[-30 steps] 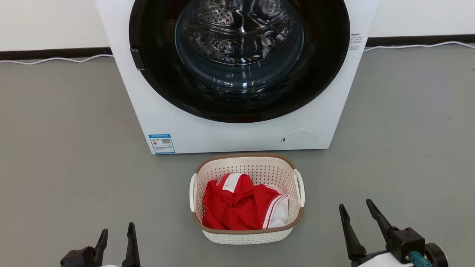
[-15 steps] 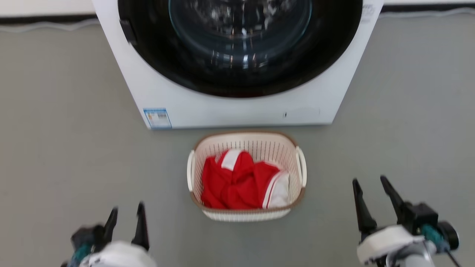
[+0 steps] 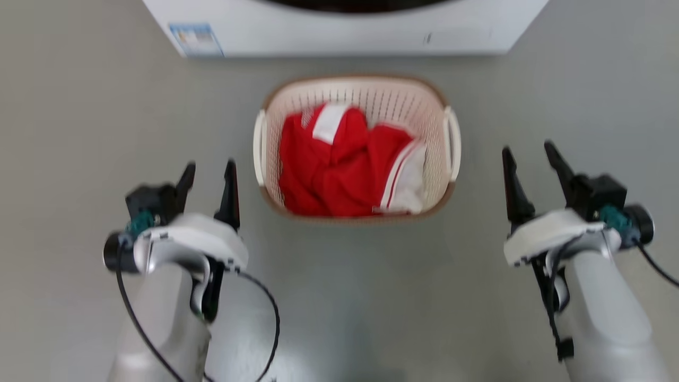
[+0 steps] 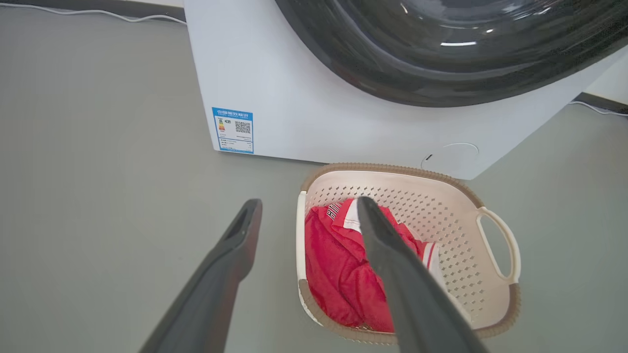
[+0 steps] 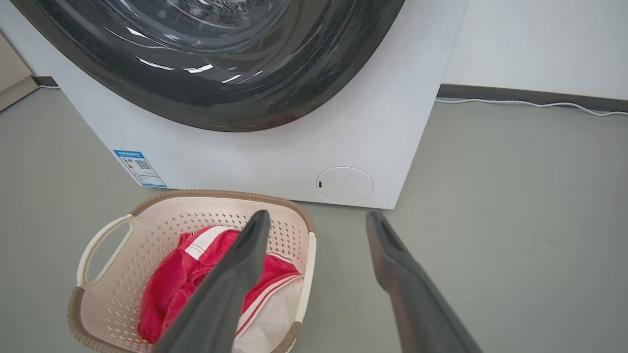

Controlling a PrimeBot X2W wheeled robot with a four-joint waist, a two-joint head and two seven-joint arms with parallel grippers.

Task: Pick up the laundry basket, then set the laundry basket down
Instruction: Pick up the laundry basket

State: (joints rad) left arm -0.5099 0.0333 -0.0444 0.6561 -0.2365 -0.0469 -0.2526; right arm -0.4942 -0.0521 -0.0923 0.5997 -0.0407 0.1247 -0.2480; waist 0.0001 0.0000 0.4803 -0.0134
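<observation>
The laundry basket [image 3: 366, 98], cream with a brown rim and white loop handles, stands on the grey floor before the washing machine and holds red and white clothing [image 3: 345, 164]. My left gripper [image 3: 209, 168] is open, just left of the basket's left handle and apart from it. On the other side my right gripper [image 3: 528, 151] is open too, a short way off the right handle. The left wrist view has the basket [image 4: 441, 215] beyond the fingertips, and the right wrist view has the basket [image 5: 162, 215] at lower left.
A white washing machine [image 3: 339, 37] with a dark round door [image 5: 206, 59] stands right behind the basket. A white cable [image 5: 530, 104] runs along the wall's base. Grey floor [image 3: 79, 106] spreads out on both sides.
The head camera has tilted down, so the washer slid up mostly out of the picture. Both arms have reached forward and now flank the basket, fingers still open.
</observation>
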